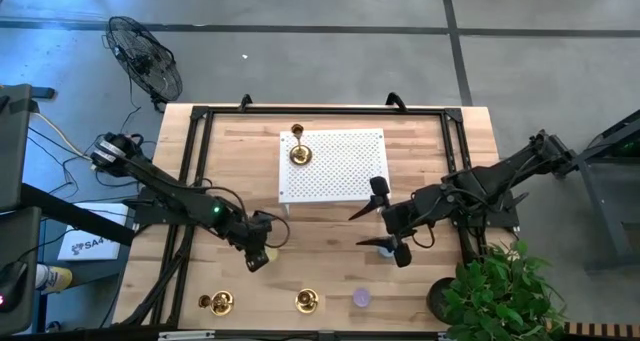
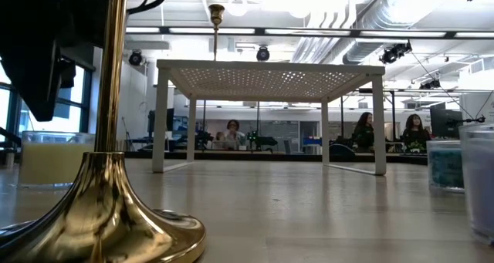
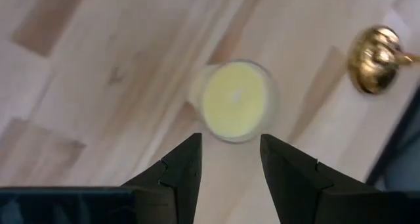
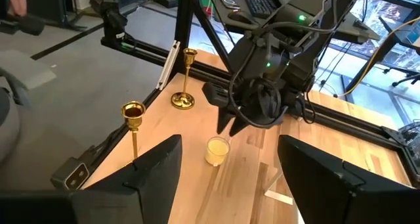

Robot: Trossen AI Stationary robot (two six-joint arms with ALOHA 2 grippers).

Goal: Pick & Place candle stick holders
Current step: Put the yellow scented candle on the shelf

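Nearest the low camera, one candle stick holder (image 2: 108,209) fills the foreground, flared base flat on the wood, stem rising straight up. We count three candle stick holders, all upright with long axes vertical: two near the front edge of the table (image 1: 420,281), the left-front holder (image 1: 217,302) and the middle-front holder (image 1: 307,301), and a third holder (image 1: 298,153) well apart from them on the far-left part of the white perforated stand (image 1: 345,166). One purple candle in a glass stands just beside the middle-front holder. Farther in, the left gripper (image 3: 230,159) hangs spread and empty above one pale yellow candle in a glass (image 3: 235,101), fingers (image 3: 181,171) apart and clear of the rim. The right gripper (image 4: 226,168) sits right of centre, near the stand's front right corner, also spread wide and holding nothing. Beyond the table's far edge we note one floor fan (image 1: 146,59); a potted plant (image 1: 495,291) stands at the front right corner.
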